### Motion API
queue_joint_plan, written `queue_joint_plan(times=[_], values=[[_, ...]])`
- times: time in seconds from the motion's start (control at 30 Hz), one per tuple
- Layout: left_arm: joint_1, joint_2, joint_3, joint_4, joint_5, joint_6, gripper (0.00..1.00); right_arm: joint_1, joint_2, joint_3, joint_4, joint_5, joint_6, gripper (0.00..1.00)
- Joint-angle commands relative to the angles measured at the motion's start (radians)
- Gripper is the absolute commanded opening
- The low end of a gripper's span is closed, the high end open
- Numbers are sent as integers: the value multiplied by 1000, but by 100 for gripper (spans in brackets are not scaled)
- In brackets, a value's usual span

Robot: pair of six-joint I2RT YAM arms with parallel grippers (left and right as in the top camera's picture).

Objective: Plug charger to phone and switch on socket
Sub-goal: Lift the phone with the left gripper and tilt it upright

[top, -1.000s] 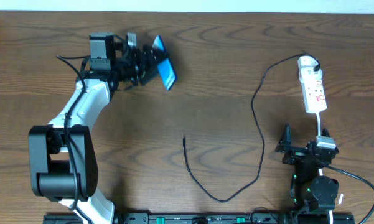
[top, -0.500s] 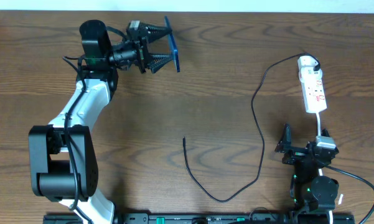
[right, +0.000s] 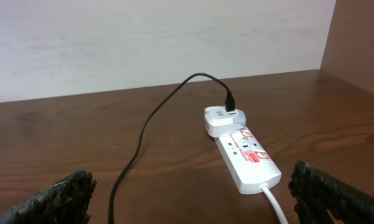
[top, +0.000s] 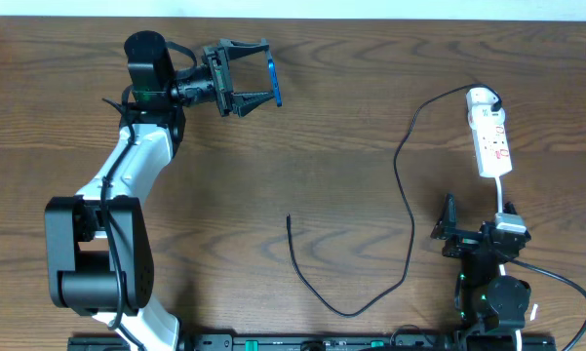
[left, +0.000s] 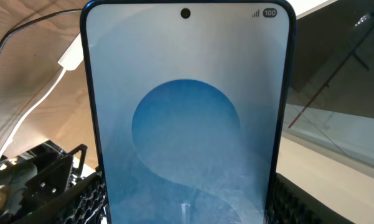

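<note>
- Overhead view puts your left gripper (top: 266,71) at the far left of the table (top: 371,146), its fingers clamped on the phone (top: 274,83), which you see edge-on as a thin blue strip.
- Your left wrist camera is almost filled by the phone (left: 187,124): it stands upright, screen toward the lens, with the darker blue circle in the middle. The black finger pads (left: 81,199) press its lower edges on both sides.
- Your right gripper (right: 193,202) sits at the near right with its fingers (right: 56,199) spread wide and nothing between them.
- You find the socket (top: 489,136) at the far right, well apart from the phone, with its white cord (top: 500,190) running near toward the right arm.
- A white adapter (right: 224,119) sits on the socket's far end.
- From that adapter the charger (top: 410,224) curves left, runs toward the near edge and loops back. Its plug tip (top: 289,218) lies free on the wood at mid-table, well apart from both grippers.
</note>
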Motion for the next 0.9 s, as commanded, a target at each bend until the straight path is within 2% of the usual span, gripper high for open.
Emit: queue_joint_plan(times=[0.0,0.33,0.57,0.87], values=[[1,-20,11,8,21,-64,7,9,-5,-4,0,8,13,99],[1,-20,11,7,-47,-64,7,9,-5,-4,0,8,13,99],[2,-20,11,-135,-79,-64,7,9,-5,-4,1,8,13,99],[2,-20,11,-135,-78,-64,7,9,-5,-4,1,8,13,99]])
